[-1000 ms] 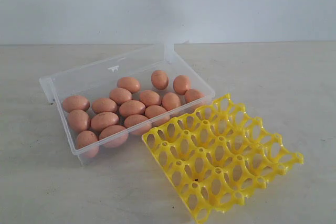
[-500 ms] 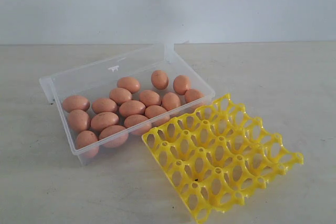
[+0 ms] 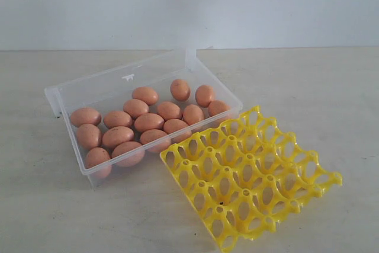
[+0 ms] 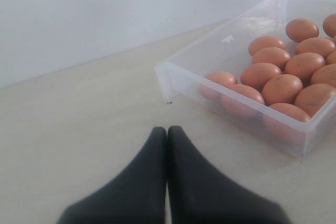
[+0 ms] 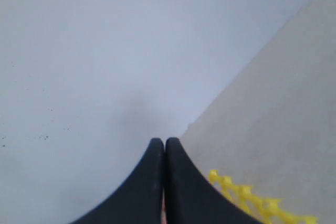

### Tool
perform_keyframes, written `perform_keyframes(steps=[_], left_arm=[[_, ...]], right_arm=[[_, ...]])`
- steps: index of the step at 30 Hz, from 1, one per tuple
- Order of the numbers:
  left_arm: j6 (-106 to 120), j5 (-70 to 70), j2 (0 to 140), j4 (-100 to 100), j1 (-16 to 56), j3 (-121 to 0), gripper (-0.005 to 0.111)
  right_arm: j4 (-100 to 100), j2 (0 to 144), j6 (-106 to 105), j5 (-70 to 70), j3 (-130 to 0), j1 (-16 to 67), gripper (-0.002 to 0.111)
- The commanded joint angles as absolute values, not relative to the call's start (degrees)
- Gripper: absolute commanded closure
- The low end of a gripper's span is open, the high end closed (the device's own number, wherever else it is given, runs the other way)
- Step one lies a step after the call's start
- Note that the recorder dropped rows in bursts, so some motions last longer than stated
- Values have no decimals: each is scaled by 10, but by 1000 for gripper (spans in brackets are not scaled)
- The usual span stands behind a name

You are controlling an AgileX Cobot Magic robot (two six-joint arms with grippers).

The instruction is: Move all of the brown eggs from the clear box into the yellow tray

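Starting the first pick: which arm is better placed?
Probably left: the left gripper, shut and empty, faces the clear box of brown eggs; the right gripper faces mostly wall, near the yellow tray.

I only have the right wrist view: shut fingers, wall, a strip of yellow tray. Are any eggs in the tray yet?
Observer: No, the exterior view shows every cup of the yellow tray empty.
Operator: Where are the eggs?
Observer: All the brown eggs lie in the clear box, next to the tray.
Operator: And the left gripper?
Observer: The left gripper is shut, holding nothing, apart from the box.
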State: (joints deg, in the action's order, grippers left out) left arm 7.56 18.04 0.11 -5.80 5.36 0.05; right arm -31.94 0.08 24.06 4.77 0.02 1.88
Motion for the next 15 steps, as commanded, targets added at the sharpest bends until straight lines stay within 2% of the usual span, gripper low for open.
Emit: perform_keyframes(steps=[1, 3, 6, 9, 12, 13, 15], left_arm=[[76, 175, 0, -54, 54, 0, 111], [76, 175, 0, -54, 54, 0, 111], [76, 175, 0, -54, 54, 0, 111], [76, 175, 0, -54, 54, 0, 111], [76, 175, 0, -54, 54, 0, 111], [76, 175, 0, -54, 54, 0, 111], [76, 175, 0, -54, 54, 0, 111]], right_arm=[[-333, 0, 271, 121, 0, 18, 109], [-333, 0, 271, 118, 0, 18, 109], [-349, 0, 282, 41, 0, 18, 109], [-390, 0, 330, -93, 0, 18, 109], [-409, 7, 360, -310, -26, 18, 109], [-423, 38, 369, -350, -55, 18, 109], [-406, 97, 393, -342, -123, 18, 109]])
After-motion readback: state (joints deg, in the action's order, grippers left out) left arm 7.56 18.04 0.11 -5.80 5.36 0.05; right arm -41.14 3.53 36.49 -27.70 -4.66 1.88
